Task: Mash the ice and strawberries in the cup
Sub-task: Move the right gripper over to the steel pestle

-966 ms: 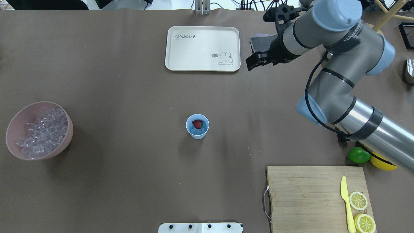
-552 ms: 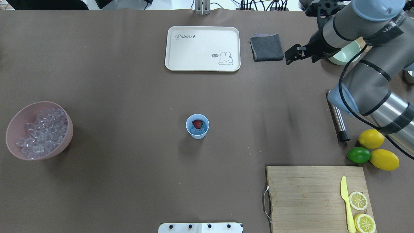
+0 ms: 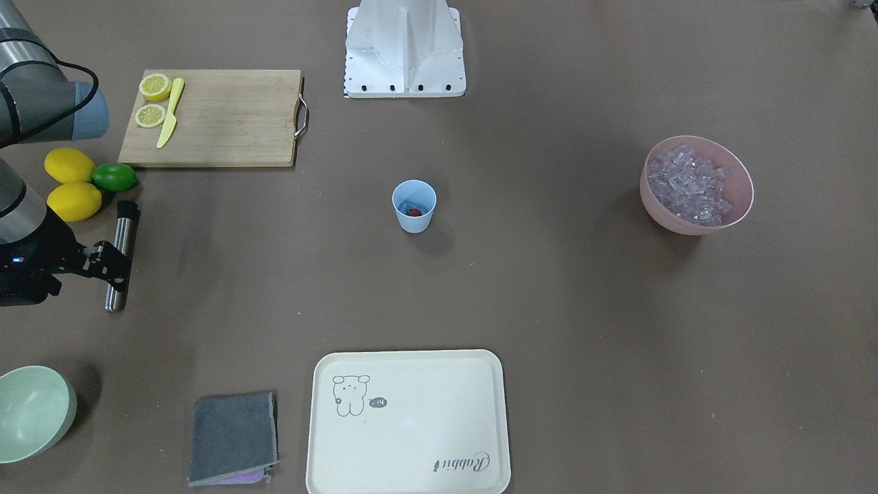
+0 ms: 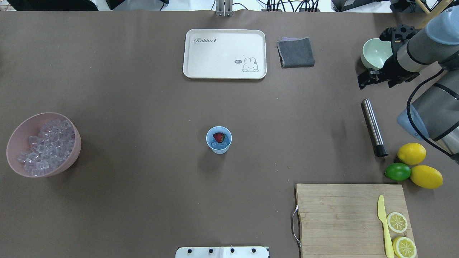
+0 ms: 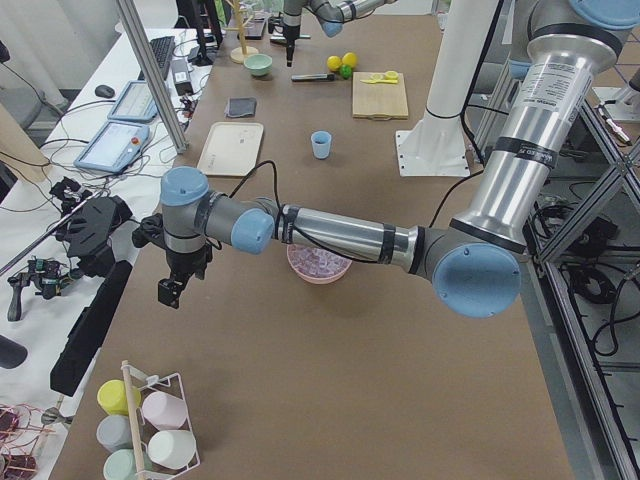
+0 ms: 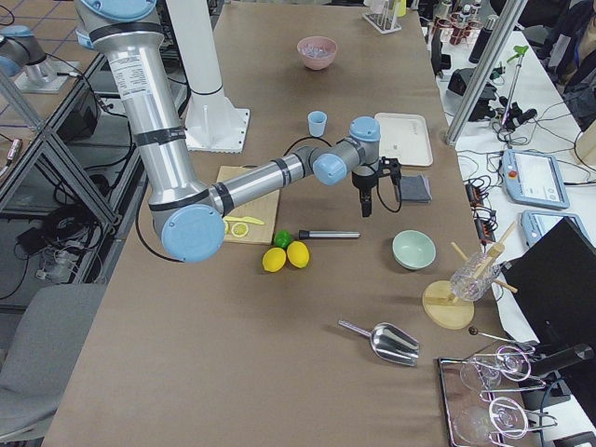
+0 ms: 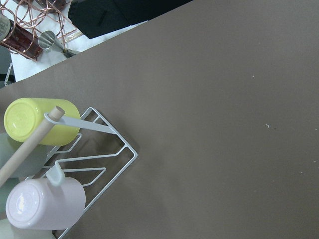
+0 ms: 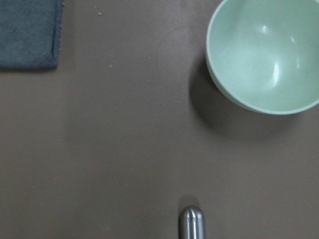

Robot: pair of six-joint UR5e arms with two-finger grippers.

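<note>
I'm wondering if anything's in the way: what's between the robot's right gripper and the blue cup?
Nothing. In the overhead view, only bare brown table stretches between the right gripper and the blue cup.

Two robot arms share a white pedestal (image 3: 405,41) with black screws (image 3: 392,88) along the edge of its foot plate. Outward from the pedestal, the left arm (image 5: 340,232) and right arm (image 4: 423,53) are silver-grey tubes joined under rounded light-blue caps (image 5: 475,280). Black straps (image 5: 385,242) bind a black cable (image 4: 412,102) to the tubes. Dark lettering (image 5: 545,88) marks the left arm's tube nearest the pedestal. Farthest from the pedestal, the left gripper (image 5: 168,296) and right gripper (image 4: 360,82) are black.
</note>
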